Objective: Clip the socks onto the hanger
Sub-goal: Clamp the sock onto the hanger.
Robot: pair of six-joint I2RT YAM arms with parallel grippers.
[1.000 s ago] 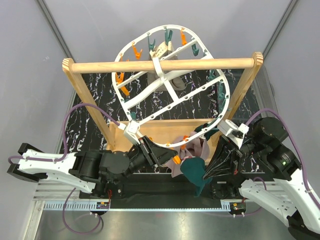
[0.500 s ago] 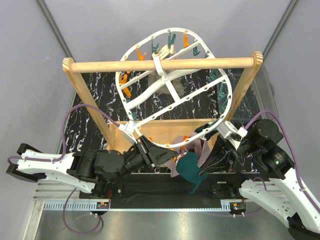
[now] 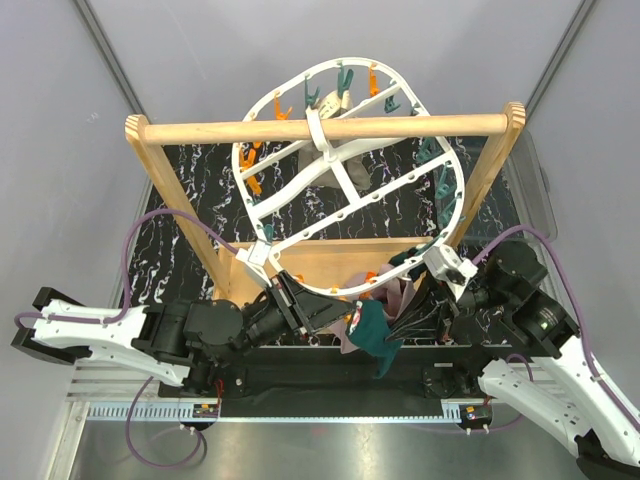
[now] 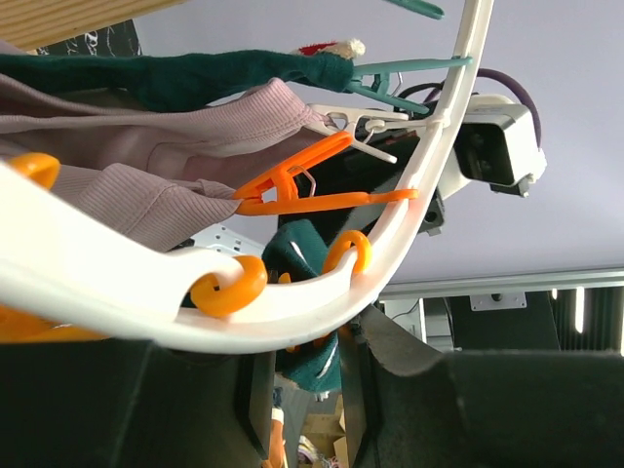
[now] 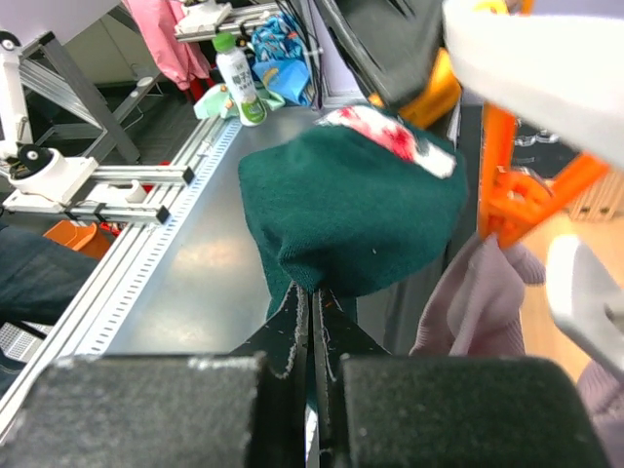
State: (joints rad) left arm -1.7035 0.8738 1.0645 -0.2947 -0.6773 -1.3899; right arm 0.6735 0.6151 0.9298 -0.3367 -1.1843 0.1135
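Right wrist: my right gripper [image 5: 314,297] pinches the teal sock [image 5: 351,210], my left gripper [image 4: 307,336] squeezes an orange clothespin on the hanger [image 4: 283,312]; this shallow pinch may slip.

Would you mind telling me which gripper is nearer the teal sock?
Right: the right gripper pinches the teal sock; the left gripper grips an orange clothespin beside it.

The right gripper [image 5: 314,292] pinches the lower edge of a teal sock [image 5: 351,214], jaws pressed together. A pink sock [image 5: 478,302] hangs just right, below an orange clothespin [image 5: 507,190] on the white hanger [image 5: 546,68].
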